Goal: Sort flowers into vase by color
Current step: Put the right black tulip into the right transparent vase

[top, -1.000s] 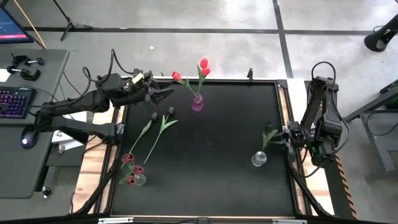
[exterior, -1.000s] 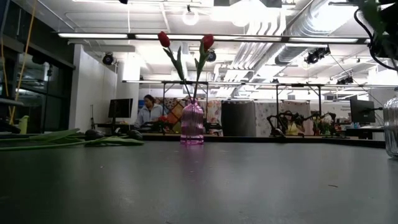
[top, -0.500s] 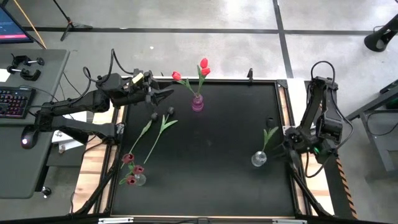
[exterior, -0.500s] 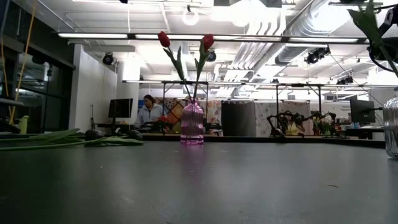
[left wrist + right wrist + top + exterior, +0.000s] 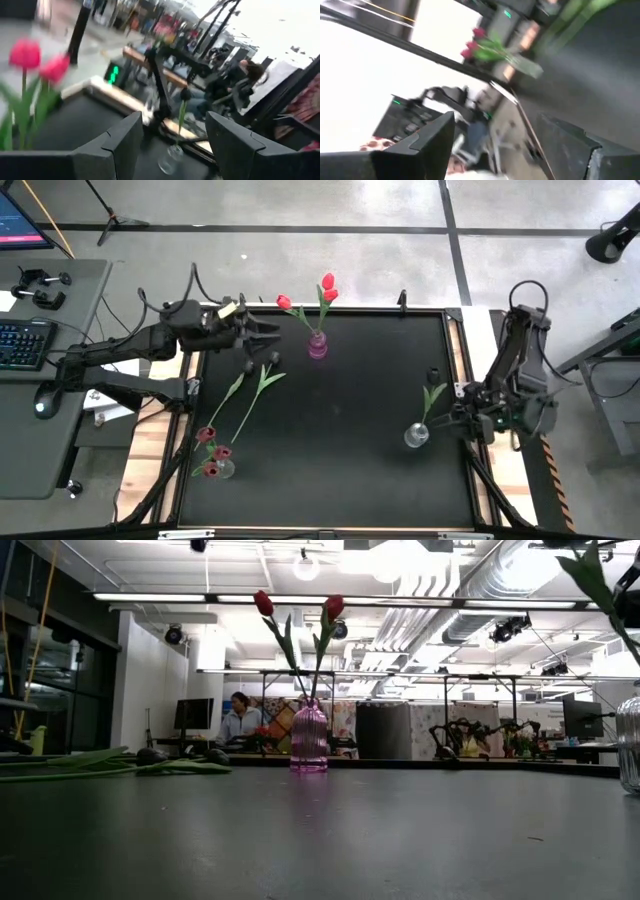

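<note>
High view: red tulips (image 5: 327, 282) upright in pink vase (image 5: 318, 346); both end effectors open.

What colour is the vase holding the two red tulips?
Translucent pink-purple vase; the low view shows it best.

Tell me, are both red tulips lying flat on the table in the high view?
No, the two red tulips stand with their stems in the pink vase at the table's far edge, while other flowers lie flat.
</note>
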Motion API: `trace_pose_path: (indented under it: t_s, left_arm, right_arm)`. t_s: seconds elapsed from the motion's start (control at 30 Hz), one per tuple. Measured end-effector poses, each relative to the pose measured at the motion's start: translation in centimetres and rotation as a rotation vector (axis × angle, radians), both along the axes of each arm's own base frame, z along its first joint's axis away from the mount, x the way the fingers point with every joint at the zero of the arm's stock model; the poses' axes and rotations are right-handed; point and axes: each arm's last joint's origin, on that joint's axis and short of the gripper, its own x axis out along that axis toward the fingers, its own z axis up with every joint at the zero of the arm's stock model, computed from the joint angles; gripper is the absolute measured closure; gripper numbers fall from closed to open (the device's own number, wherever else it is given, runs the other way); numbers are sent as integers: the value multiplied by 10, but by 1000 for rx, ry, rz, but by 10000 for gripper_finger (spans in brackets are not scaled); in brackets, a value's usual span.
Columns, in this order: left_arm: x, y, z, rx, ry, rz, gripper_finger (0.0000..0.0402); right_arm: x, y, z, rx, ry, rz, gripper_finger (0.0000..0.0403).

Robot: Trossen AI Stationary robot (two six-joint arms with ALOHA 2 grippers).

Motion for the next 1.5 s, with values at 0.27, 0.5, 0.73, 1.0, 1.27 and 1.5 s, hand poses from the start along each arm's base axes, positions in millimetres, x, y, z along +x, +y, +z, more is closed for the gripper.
trace_pose_path:
  t_s: [0.27, 0.5, 0.73, 1.0, 1.27, 1.5]
  left_arm:
    - [0, 0, -26, -165, 238, -26, 195]
    - [1, -1, -28, -145, 256, -65, 195]
    - [-3, -1, -38, -173, 362, -27, 195]
    - [0, 3, -68, -286, 636, 116, 195]
    - [24, 3, -124, -310, 1091, 183, 195]
    - [38, 0, -177, -315, 1355, 216, 195]
  right_arm:
    - [18, -10, 48, -198, -333, -174, 140]
    - [20, -38, 73, -402, -395, -440, 140]
    - [37, -62, 90, -520, -261, -665, 140]
    - [68, -92, 99, -522, -34, -664, 140]
    - [92, -128, 130, -650, 121, -703, 140]
    - [101, -151, 143, -685, 241, -728, 140]
